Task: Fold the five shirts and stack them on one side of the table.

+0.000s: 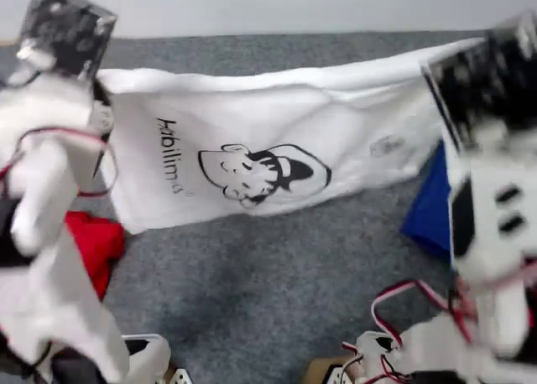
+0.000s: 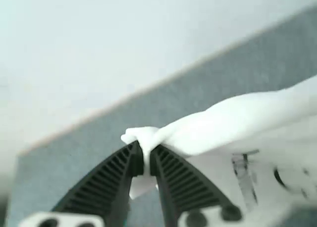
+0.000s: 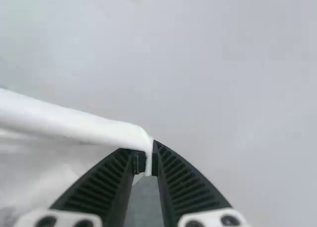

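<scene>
Ok so the white shirt with the cartoon print is stretched out wide above the grey desk, held up by its top edge at both ends. The left jaws are pressed together on a bunched-up corner of the white shirt, at the end nearest the lettering, with a little wad of cloth poking out past the tips. The right jaws are pinching the opposite corner, just a thin fold caught right at the tips.

The left arm stands at the lettering end of the white shirt and the right arm at the far end. A red shirt lies crumpled on the desk below the lettering-end corner, partly under the left arm. A blue shirt sits on the desk beside the white shirt's other end, half hidden by the right arm. Can't tell whether the white shirt's lower edge touches the desk.
</scene>
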### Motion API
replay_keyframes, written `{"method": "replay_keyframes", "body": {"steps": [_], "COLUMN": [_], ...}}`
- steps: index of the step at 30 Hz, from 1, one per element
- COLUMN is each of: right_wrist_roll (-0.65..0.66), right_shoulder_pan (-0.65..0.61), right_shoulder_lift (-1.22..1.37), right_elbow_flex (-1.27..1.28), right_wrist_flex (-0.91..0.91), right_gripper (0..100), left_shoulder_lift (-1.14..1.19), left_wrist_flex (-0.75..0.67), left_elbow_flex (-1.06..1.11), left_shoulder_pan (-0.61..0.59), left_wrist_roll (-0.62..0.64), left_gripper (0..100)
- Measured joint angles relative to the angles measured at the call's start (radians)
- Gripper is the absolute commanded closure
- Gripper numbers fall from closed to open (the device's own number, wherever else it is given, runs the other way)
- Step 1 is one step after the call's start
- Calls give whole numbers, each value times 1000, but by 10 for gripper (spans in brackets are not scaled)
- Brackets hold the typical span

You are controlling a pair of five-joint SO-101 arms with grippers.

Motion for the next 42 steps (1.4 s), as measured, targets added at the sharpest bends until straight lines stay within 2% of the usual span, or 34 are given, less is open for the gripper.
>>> {"method": "replay_keyframes", "body": {"steps": [8, 13, 18, 22, 25, 29, 31, 36, 39, 42], "right_wrist_roll": [48, 126, 158, 160, 160, 160, 160, 160, 160, 160], "right_shoulder_pan": [175, 195, 195, 189, 137, 61, 20, -51, -71, -80], "right_shoulder_lift": [-17, -18, -17, -15, 12, 81, 112, 181, 230, 276], "right_elbow_flex": [-316, -428, -434, -394, -307, -92, 43, 437, 655, 830], "right_wrist_flex": [-3, 5, 49, 86, 103, 104, 104, 49, -84, -259], "right_gripper": [989, 988, 988, 988, 988, 988, 988, 988, 988, 988], "left_shoulder_lift": [-187, -311, -394, -448, -463, -462, -459, -451, -390, -256], "left_wrist_flex": [0, 0, 0, 0, 0, -3, -51, -301, -508, -669], "left_elbow_flex": [-192, -215, -157, 32, 219, 509, 671, 1082, 1292, 1358], "left_shoulder_pan": [0, 0, 0, 0, 0, 0, 0, 0, 0, 0], "left_wrist_roll": [-8, -91, -152, -160, -160, -163, -173, -258, -282, -290], "left_gripper": [995, 995, 995, 995, 995, 995, 995, 995, 995, 995]}}
